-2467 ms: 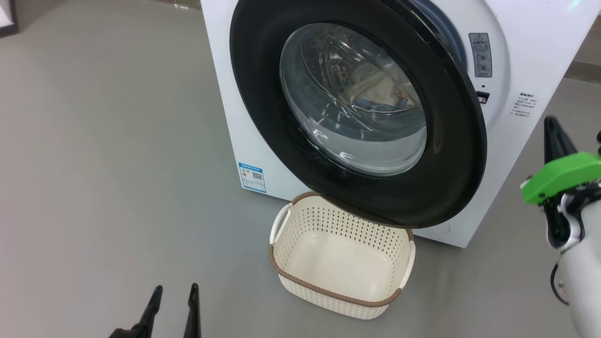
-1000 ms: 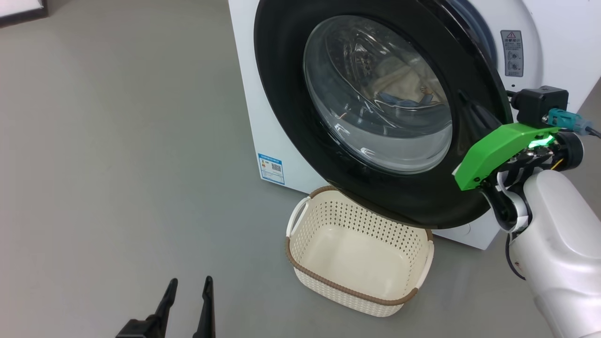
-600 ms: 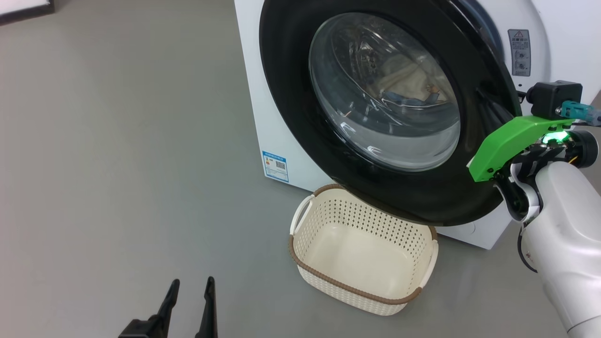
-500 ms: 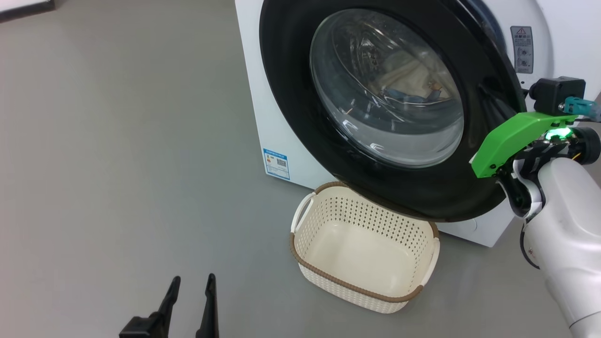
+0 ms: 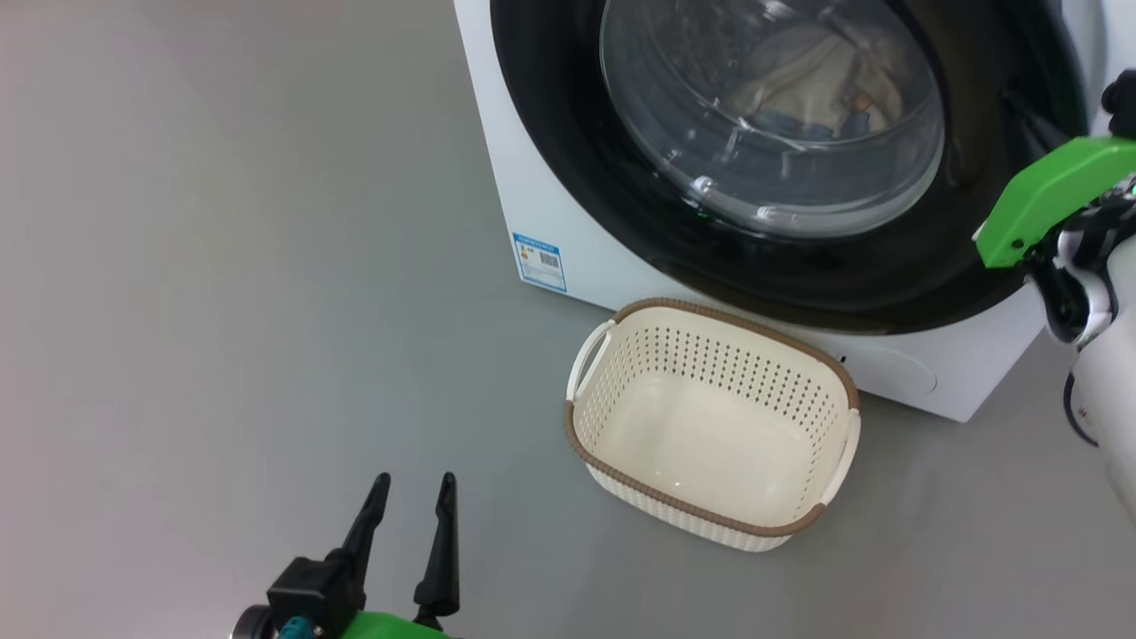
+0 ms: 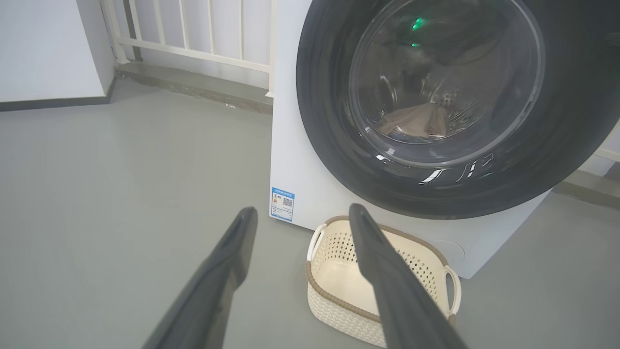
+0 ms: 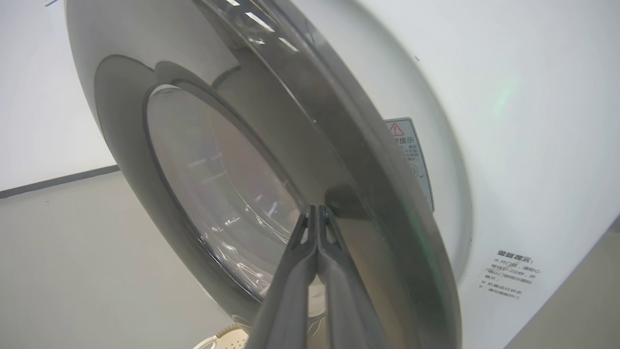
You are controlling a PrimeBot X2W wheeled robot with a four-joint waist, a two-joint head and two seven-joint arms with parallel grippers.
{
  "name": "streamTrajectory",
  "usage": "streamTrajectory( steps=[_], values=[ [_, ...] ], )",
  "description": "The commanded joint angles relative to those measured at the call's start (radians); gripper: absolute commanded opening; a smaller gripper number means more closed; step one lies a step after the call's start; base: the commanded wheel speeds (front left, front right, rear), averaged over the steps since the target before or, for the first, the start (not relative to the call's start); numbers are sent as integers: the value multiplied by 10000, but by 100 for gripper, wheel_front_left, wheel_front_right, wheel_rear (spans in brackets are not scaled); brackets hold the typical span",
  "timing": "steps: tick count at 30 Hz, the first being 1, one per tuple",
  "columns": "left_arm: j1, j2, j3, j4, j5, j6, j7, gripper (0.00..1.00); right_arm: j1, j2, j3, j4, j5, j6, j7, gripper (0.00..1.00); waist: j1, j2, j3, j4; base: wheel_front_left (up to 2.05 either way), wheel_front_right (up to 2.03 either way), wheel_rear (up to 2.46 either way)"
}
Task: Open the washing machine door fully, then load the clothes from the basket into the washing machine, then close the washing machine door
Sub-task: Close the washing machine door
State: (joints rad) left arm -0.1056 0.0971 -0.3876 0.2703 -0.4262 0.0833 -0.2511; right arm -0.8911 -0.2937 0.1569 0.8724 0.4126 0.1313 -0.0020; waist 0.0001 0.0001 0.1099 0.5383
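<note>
The washing machine door (image 5: 781, 151) still stands ajar from the washing machine (image 5: 887, 377); it has not latched. The right tool (image 7: 316, 209), fingers pinched together and empty, sets its tips against the door's glossy edge. The left tool (image 5: 414, 497) hangs spread apart over the floor (image 5: 222, 266). The clothes (image 5: 816, 75) lie inside behind the door; the basket (image 5: 710, 355) stands empty just below. My worry: those thin tips skid off the slick edge, leaving the door unlatched.

Left arm (image 5: 306, 593) low, jaws apart; right arm (image 5: 1116, 382) high, jaws together.
</note>
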Motion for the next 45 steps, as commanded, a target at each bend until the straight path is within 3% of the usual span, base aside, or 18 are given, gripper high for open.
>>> streamTrajectory(
  steps=[1,13,25,37,45],
  values=[
    [-381,32,282,-153,159,-46,-106,100,-405,-93,113,-174,-120,-6,-97,0,-1,-1,243,87,0,0,0],
    [-501,-317,575,-37,420,-333,-106,100,-1790,-351,527,909,-258,-6,-565,0,-1,-1,801,211,0,0,0],
    [-506,-445,710,154,507,-479,-106,100,-2175,-312,1295,1963,-325,-6,-1345,0,-1,-1,743,199,0,0,0],
    [-588,-463,719,560,648,-664,-106,100,-1186,-55,2634,1354,840,-6,-1615,0,-1,-1,166,29,0,0,0],
    [-746,-422,926,677,783,-652,-107,100,-42,70,3085,372,1533,-6,-1950,0,-1,-1,-230,-717,0,0,0]
  ],
)
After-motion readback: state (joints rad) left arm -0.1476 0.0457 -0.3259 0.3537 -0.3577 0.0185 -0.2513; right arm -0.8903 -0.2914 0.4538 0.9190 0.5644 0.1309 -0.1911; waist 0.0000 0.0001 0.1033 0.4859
